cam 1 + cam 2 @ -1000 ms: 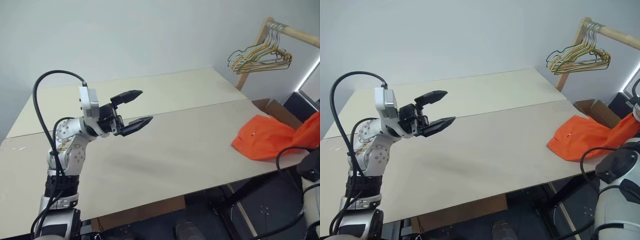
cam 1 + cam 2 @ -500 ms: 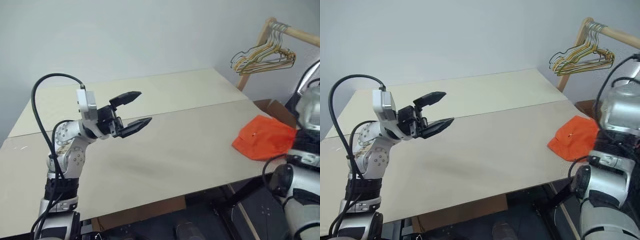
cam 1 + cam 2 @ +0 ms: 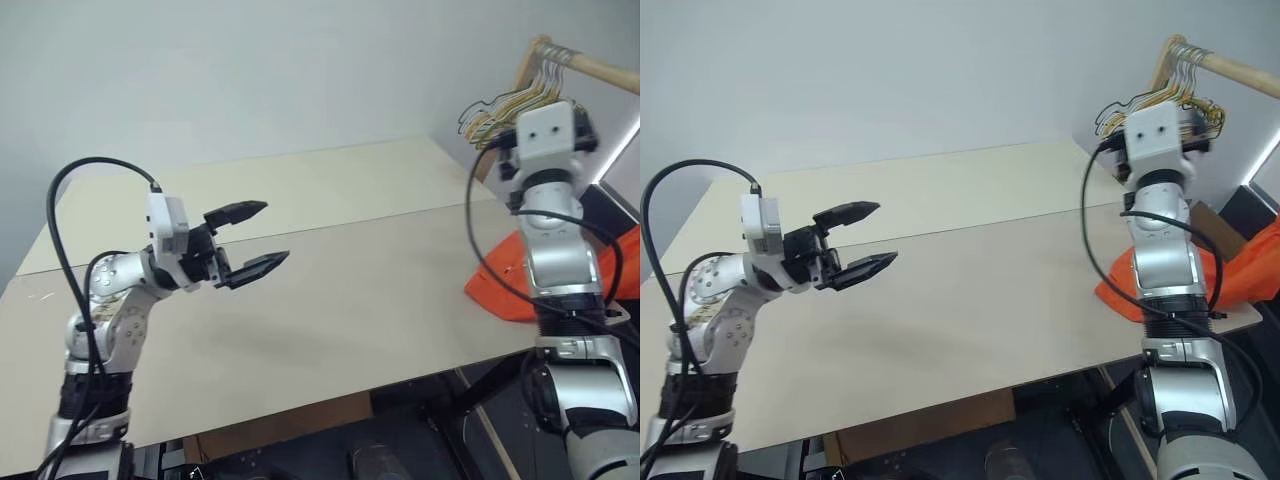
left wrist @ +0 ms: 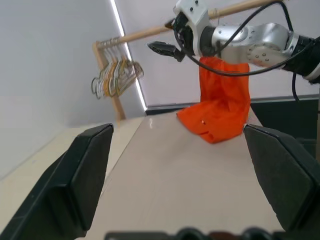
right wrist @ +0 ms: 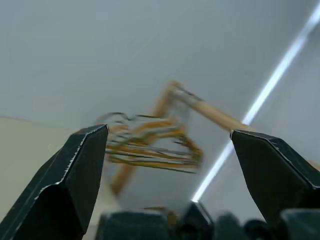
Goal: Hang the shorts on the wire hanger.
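Orange shorts (image 3: pixel 505 290): draped over tabletop (image 3: pixel 340 300) right edge, below right tool (image 4: pixel 167 49).
Left tool (image 3: pixel 250 240): released, well apart.
Right tool: released, raised toward hangers (image 3: pixel 1155 95).

The scene is being lit evenly and softly, with no glare on the pale table (image 3: pixel 380 300). A faint shadow is being cast on it below the left gripper (image 3: pixel 255 238). A bright strip of light (image 5: pixel 260 95) is being seen at two o'clock, and the bunched hangers (image 5: pixel 150 145) are being smeared by blur.
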You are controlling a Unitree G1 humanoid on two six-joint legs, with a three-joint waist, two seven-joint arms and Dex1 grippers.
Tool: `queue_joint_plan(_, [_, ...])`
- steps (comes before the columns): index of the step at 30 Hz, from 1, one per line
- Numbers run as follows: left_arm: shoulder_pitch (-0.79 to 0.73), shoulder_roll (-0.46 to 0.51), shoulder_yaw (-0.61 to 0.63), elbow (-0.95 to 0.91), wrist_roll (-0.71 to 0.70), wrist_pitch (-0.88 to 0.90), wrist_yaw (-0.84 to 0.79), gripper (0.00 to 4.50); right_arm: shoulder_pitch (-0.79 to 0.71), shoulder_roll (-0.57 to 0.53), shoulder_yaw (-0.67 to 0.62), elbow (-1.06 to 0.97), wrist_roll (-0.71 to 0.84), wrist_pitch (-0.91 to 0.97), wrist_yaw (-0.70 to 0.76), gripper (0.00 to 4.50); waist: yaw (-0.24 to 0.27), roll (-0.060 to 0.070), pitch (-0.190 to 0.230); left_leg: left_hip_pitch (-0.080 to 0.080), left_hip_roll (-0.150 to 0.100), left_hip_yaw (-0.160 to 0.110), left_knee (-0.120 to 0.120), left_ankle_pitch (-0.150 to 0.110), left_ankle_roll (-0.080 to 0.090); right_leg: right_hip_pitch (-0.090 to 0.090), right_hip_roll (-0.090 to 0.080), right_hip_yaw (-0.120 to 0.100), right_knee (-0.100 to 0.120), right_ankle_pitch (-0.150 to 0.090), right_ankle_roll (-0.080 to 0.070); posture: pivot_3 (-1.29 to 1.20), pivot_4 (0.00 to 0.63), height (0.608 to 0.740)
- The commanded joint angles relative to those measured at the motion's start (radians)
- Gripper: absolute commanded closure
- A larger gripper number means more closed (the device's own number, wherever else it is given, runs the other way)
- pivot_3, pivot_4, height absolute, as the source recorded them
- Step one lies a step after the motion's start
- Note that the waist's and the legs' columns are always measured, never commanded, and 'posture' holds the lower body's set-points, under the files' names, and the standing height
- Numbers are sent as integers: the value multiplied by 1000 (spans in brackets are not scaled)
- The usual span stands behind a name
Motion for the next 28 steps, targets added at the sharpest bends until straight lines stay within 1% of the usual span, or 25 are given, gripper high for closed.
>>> queue_joint_plan(1, [54, 22, 49, -78, -7, 26, 55, 0, 43, -20, 18, -111, 112, -18, 255, 13, 20, -2, 1, 0, 0, 0, 0, 0, 0, 0, 0, 0, 0, 0, 0, -19, 0, 740])
queue_joint_plan(3, [108, 31, 59, -107, 5, 63, 105, 0, 98, -45, 57, -162, 129, -15, 381, 13, 42, -4, 1, 1, 0, 0, 0, 0, 0, 0, 0, -1, 1, 0, 0, -1, 0, 740])
queue_joint_plan(6, [203, 45, 69, -152, 8, 67, 104, 0, 182, -83, 111, -205, 124, -55, 528, 13, 81, -4, 1, 2, 0, 0, 0, 0, 0, 0, 0, -1, 2, 0, 0, 9, 0, 740])
queue_joint_plan(10, [286, 50, 84, -199, 8, 83, 137, 0, 255, -109, 156, -249, 100, -57, 622, 13, 129, -6, 2, 3, 0, 3, 0, 0, -1, 0, 0, -1, 3, 1, -1, 46, 0, 740])
queue_joint_plan(14, [347, 67, 79, -215, 14, 111, 144, 0, 299, -133, 180, -271, 95, -88, 715, 13, 161, -7, 3, 3, 1, 9, 0, 0, -1, 0, 1, -1, 3, 1, -1, 63, 0, 740])
queue_joint_plan(19, [351, 56, 58, -208, 39, 119, 189, 0, 302, -143, 193, -269, 88, -85, 780, 13, 189, -11, 3, 4, 1, 10, 1, 0, -1, 0, 2, -1, 3, 2, -2, 66, 0, 740])
queue_joint_plan(28, [343, 63, 43, -183, 71, 115, 181, 0, 330, -139, 194, -279, 50, -89, 807, 13, 198, -13, 3, 4, 1, 11, 1, 1, -1, 0, 2, -1, 3, 2, -3, 71, 0, 740])
